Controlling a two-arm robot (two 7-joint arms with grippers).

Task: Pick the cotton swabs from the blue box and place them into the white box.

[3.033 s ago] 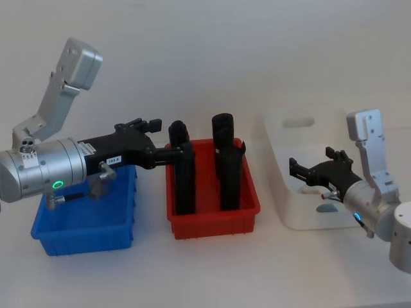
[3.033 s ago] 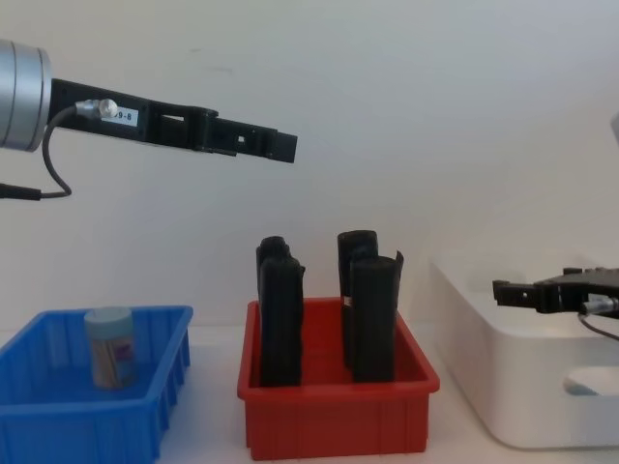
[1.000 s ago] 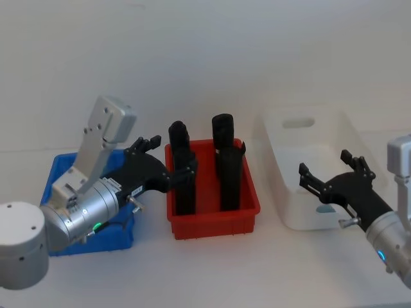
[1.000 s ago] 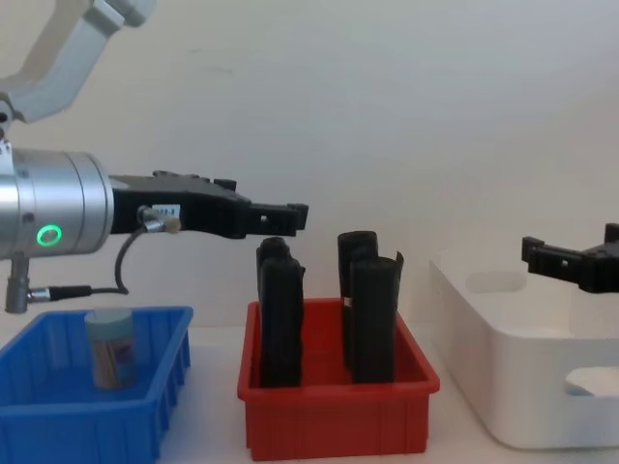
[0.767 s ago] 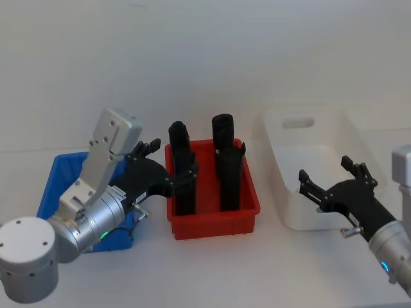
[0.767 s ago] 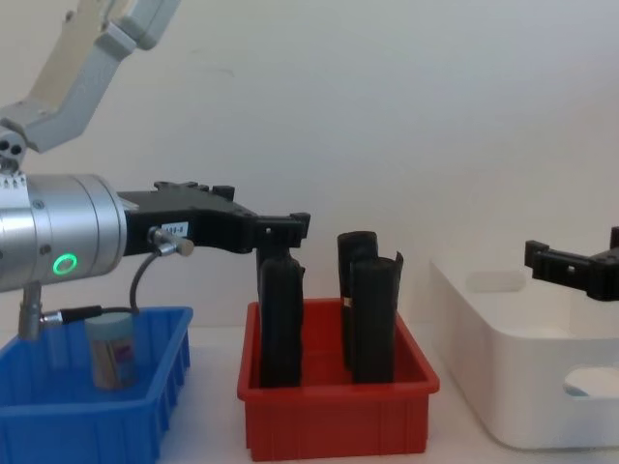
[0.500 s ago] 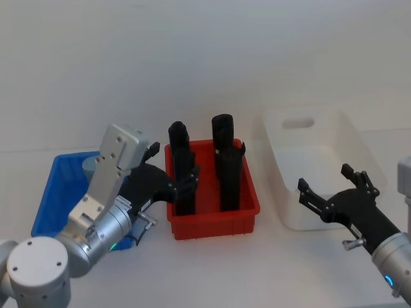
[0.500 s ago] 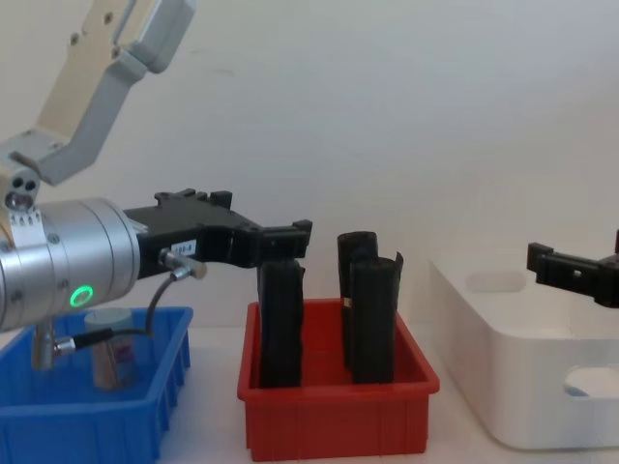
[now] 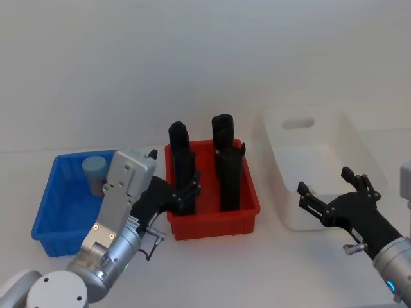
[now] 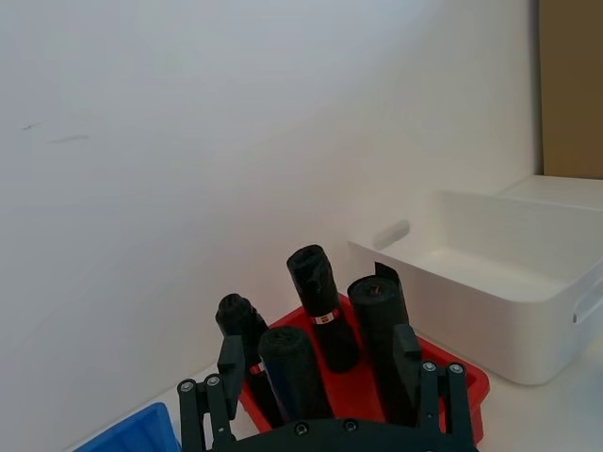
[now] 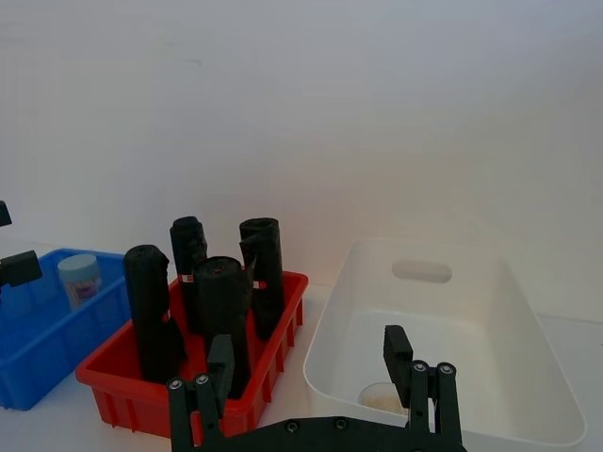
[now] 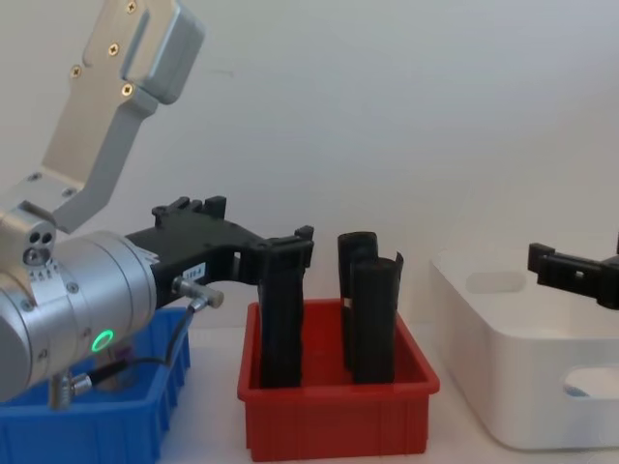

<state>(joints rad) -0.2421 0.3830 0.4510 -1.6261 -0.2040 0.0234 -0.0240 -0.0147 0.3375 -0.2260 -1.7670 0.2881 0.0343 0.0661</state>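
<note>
A white tabletop (image 9: 270,269) meets a bare white wall. A cotton swabs jar (image 9: 95,171) stands at the far end of the blue box (image 9: 43,208), on the left. The white box (image 9: 279,192) sits on the right, with a red bin (image 9: 215,224) of upright black rolls (image 9: 223,138) between them. The left gripper (image 10: 318,350), fingers spread, hovers by the bin's near left corner. The right gripper (image 9: 324,181), also spread, hovers at the white box's near wall.

White table (image 9: 257,273) — blue box (image 9: 58,245), red bin (image 9: 212,224), white box (image 9: 277,179) in a row
</note>
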